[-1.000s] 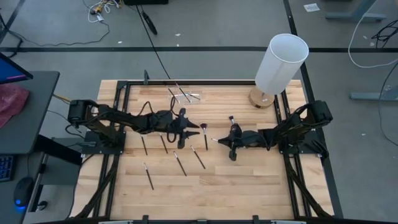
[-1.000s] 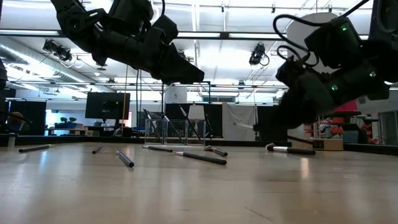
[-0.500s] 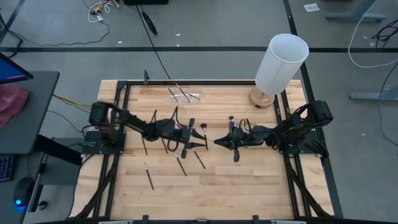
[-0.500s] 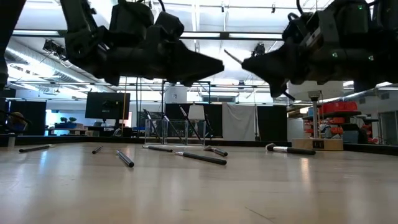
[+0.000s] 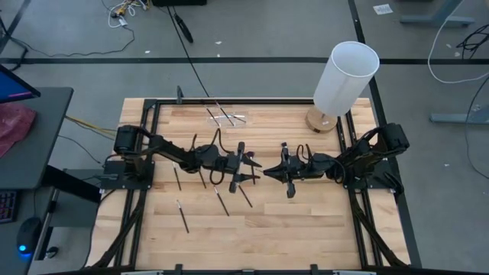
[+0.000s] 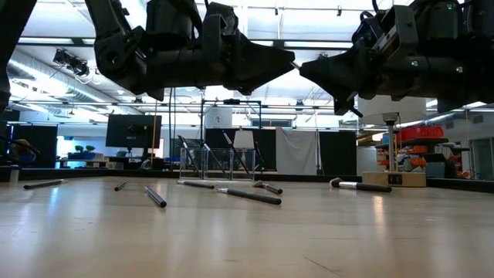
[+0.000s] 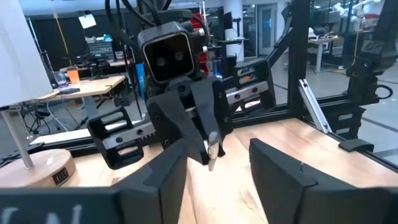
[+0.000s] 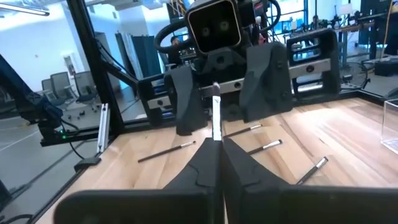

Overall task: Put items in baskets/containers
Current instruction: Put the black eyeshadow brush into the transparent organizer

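Dark fingers of your right pincer [image 5: 267,173] are clenched on one makeup brush [image 8: 216,118], held in the air above mid-table. Facing it tip to tip, your left pincer [image 5: 256,163] stands spread, gripping nothing; in the right wrist view the brush tip sits between its open fingers [image 8: 186,99]. Loose brushes [image 5: 221,203] lie on the wooden table [image 5: 306,229] below the left arm. Your clear organiser box [image 6: 205,163] stands at the far edge, well apart from both pincers

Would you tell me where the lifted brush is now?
The brush is above mid-table in the high view, held by the right gripper, facing the open left gripper.
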Tool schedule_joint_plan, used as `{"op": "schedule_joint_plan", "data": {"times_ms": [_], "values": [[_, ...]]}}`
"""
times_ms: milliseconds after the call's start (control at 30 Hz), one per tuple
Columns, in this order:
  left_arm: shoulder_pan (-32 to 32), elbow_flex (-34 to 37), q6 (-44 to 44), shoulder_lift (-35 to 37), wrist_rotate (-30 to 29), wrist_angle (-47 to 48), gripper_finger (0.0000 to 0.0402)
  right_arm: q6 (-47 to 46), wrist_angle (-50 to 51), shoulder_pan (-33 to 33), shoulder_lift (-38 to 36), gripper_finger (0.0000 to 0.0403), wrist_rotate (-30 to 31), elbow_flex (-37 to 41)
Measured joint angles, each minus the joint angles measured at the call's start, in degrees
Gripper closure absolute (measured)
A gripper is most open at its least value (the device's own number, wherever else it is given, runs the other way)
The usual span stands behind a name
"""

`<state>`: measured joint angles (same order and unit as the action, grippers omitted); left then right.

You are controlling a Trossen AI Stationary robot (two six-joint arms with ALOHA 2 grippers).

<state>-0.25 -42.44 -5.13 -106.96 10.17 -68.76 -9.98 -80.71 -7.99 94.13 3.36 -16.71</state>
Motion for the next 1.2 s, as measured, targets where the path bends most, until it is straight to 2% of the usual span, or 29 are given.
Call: {"op": "schedule_joint_plan", "data": {"times_ms": [267, 400, 633, 800, 1067, 1200], "values": [[0.0, 0.0, 0.0, 0.0, 0.0, -0.3, 0.0315, 0.0, 0.0, 0.0, 0.0, 0.0398, 0.0, 0.0], [0.0, 0.0, -0.1, 0.0, 0.0, -0.4, 0.0341, 0.0, 0.0, 0.0, 0.0, 0.0397, 0.0, 0.0], [0.0, 0.0, -0.1, 0.0, 0.0, -0.5, 0.0362, 0.0, 0.1, 0.0, 0.0, 0.0397, 0.0, 0.0], [0.0, 0.1, -0.1, 0.0, 0.6, -0.5, 0.0392, 0.0, 0.5, 0.0, 0.0, 0.0397, -0.1, 0.0], [-0.1, 0.1, 0.6, 0.0, 0.6, -1.1, 0.0395, -0.3, 1.9, 0.0, -0.2, 0.0395, 0.0, -0.1], [-0.1, 0.2, 3.6, 1.7, 0.1, 2.5, 0.0395, -0.6, 3.8, 0.6, -0.2, 0.0369, 0.2, -0.3]]}}
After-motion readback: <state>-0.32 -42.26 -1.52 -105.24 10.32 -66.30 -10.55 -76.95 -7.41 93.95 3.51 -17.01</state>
